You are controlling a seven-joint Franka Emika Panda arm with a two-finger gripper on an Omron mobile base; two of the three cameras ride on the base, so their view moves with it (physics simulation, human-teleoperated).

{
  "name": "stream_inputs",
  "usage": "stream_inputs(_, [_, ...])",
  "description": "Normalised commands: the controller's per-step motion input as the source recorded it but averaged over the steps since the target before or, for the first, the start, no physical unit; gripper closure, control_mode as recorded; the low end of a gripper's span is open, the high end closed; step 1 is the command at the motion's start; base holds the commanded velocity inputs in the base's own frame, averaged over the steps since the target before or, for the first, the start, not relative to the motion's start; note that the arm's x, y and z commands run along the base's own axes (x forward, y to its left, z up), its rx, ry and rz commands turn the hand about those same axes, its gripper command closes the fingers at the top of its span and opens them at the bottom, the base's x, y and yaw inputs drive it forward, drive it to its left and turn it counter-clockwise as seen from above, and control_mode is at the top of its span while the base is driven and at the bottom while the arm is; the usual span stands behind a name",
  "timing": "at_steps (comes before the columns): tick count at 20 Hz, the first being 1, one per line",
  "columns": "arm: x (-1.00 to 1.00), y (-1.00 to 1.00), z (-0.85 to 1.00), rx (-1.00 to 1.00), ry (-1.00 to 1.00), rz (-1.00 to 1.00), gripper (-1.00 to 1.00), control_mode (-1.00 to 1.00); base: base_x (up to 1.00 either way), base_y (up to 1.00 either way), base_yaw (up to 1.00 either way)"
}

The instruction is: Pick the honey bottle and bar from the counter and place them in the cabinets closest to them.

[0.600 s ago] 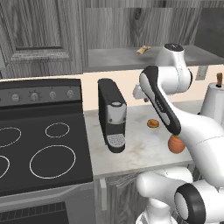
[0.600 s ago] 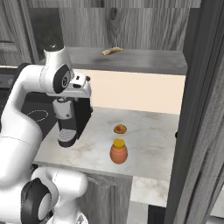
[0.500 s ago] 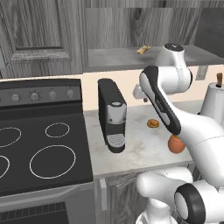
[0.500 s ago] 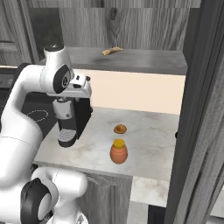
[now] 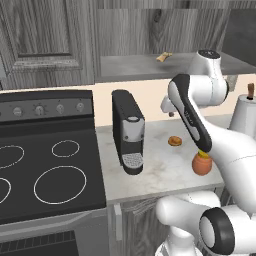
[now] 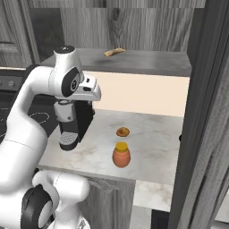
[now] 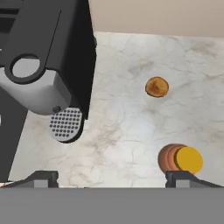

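From the hand view, the gripper (image 7: 111, 177) hung above the counter (image 7: 131, 127) with its two dark fingertips (image 7: 41, 178) spread wide apart, one at seven o'clock and the other at five o'clock of the picture, and nothing lay between them. The honey bottle (image 7: 177, 159) stood upright just above the five o'clock fingertip, its yellow cap turned toward the camera; whether the tip touched it could not be told.

In the right base view, the honey bottle (image 6: 121, 155) sat near the front edge of the counter (image 6: 152, 147), at about six o'clock from the small round pastry (image 6: 122, 132), the two near each other but apart. In the left base view the honey bottle (image 5: 201, 164) stood partly behind the white arm, with the round pastry (image 5: 174, 141) at eleven o'clock from it.

The black coffee machine (image 5: 128, 131) stood on the counter at nine o'clock from the pastry, beside the black stovetop (image 5: 45, 170). In the hand view the coffee machine (image 7: 48, 65) took up the ten o'clock corner, its round drip grille toward the stone.

Farthest off, the open shelf of the cabinets (image 6: 147, 62) ran above the backsplash, and a small brown thing with a thin tail (image 6: 114, 52) lay on it at twelve o'clock from the pastry. The bar could not be made out.
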Motion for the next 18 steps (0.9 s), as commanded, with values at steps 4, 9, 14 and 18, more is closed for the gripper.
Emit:
stream_inputs(4, [0.00,-0.41,-0.03,0.00,0.00,0.00,-1.00,-1.00,0.00,0.00,0.00])
stream_inputs(9, [0.00,-0.41,-0.01,0.00,0.00,0.00,-1.00,-1.00,0.00,0.00,0.00])
stream_inputs(14, [0.00,-0.44,-0.06,0.00,0.00,0.00,-1.00,-1.00,0.00,0.00,0.00])
stream_inputs(18, [0.00,-0.13,-0.01,0.00,0.00,0.00,-1.00,-1.00,0.00,0.00,0.00])
